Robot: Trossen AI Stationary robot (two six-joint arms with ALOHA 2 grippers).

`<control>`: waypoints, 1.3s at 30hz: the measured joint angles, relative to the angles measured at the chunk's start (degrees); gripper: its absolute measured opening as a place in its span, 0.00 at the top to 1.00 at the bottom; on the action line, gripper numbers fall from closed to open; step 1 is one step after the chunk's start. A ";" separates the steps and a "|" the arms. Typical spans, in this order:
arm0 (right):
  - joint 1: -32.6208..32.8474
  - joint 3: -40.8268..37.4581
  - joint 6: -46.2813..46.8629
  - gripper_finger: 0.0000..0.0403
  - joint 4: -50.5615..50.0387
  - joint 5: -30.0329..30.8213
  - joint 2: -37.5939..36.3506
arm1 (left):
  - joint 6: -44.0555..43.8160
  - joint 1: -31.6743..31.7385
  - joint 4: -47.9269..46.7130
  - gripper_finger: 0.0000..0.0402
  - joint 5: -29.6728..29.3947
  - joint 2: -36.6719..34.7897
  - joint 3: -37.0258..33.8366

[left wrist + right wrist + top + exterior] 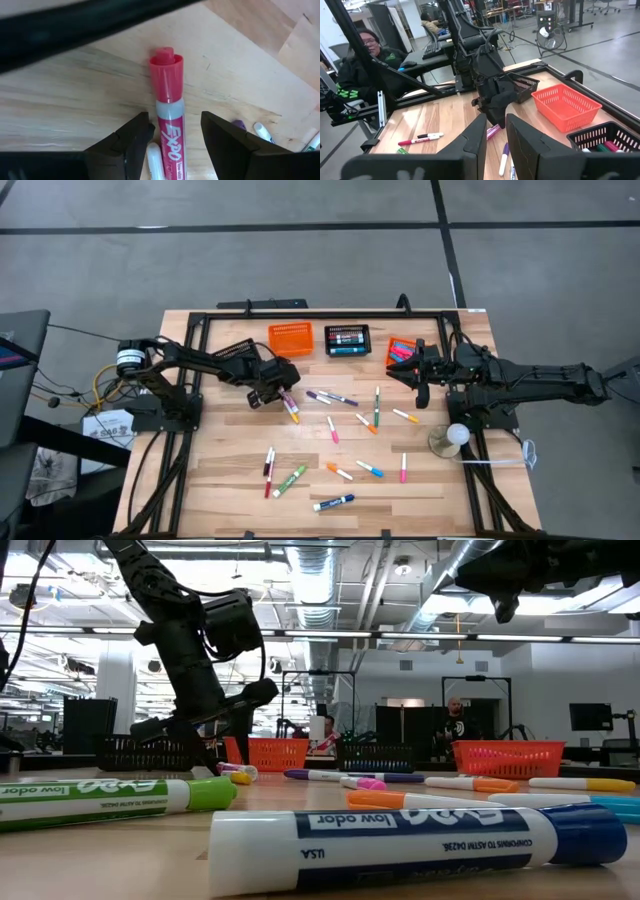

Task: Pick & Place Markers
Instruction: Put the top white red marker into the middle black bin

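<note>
Many markers lie scattered on the wooden table [230, 480], among them a purple one [320, 395], a green one [377, 405] and a blue-capped one [333, 503]. My left gripper [283, 392] points steeply down at the table's left middle and is open. In the left wrist view [172, 122] its fingers stand on either side of a pink-capped Expo marker [167, 110] that lies flat on the wood. I see no touch. A white marker [155, 162] lies beside it. My right gripper [400, 370] hangs high at the far right, nearly shut, and I see nothing between its fingers.
Along the far edge stand an orange mesh basket [290, 337], a black basket [347, 340] holding markers, and another orange basket [402, 350] under the right arm. A round white object on a stand [453, 437] sits near the right arm's base. People sit beyond the table [365, 65].
</note>
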 joint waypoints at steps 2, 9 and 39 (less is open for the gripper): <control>0.00 0.00 0.00 0.84 0.00 0.00 0.00 | -0.07 0.51 -0.39 0.54 0.31 0.00 0.00; 0.00 0.00 0.04 0.84 0.00 0.00 0.00 | -0.25 2.41 -0.93 0.59 2.13 -0.02 -0.04; -0.11 0.00 0.00 0.84 0.00 0.02 0.00 | 1.51 2.50 -2.80 0.82 -2.52 -0.57 -0.17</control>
